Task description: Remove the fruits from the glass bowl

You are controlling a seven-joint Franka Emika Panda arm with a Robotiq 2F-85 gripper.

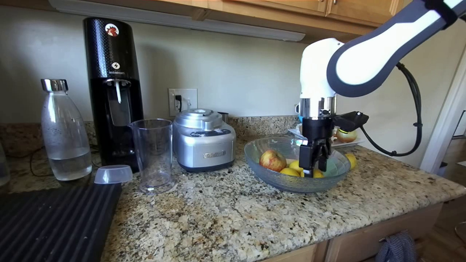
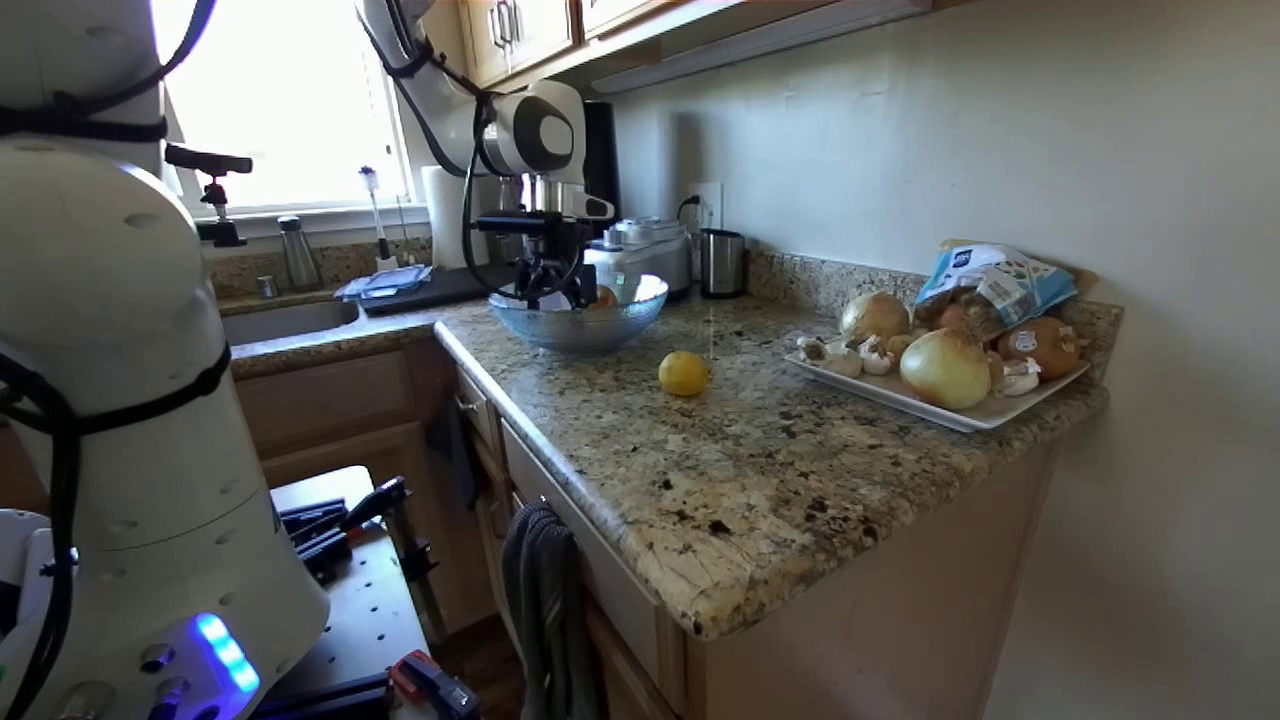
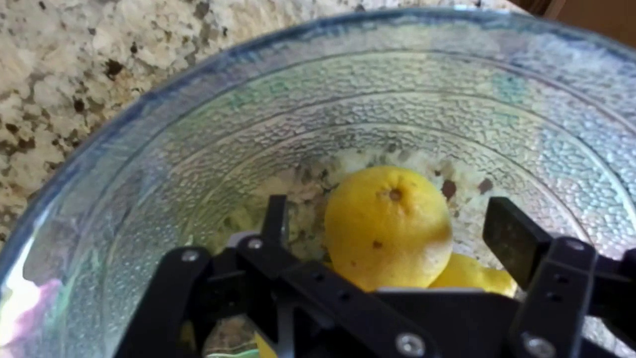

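Black gripper point(image 3: 390, 219), jaws spread wide, nothing held. Between them in the wrist view: yellow citrus point(image 3: 387, 228), visible gap either side, no contact seen; no telling depth from here. Step in hand, by the look of it: lining up a pick out of the glass bowl point(image 3: 308, 74). Next: down to the fruit's widest part, centre, close gently, lift straight up past the rim. Partly hidden behind it in that view: second yellow fruit point(image 3: 471, 273), maybe in one jaw's way. Also in the bowl, per an exterior view: red-yellow apple point(image 1: 272, 160), needs its own trip. Outside on the granite counter point(image 2: 800, 470), near the bowl: loose yellow citrus point(image 2: 684, 373), probably counts as done; sensible drop spot beside it. Farthest off: white tray point(image 2: 880, 392) with onions point(image 2: 944, 369), not part of the job.
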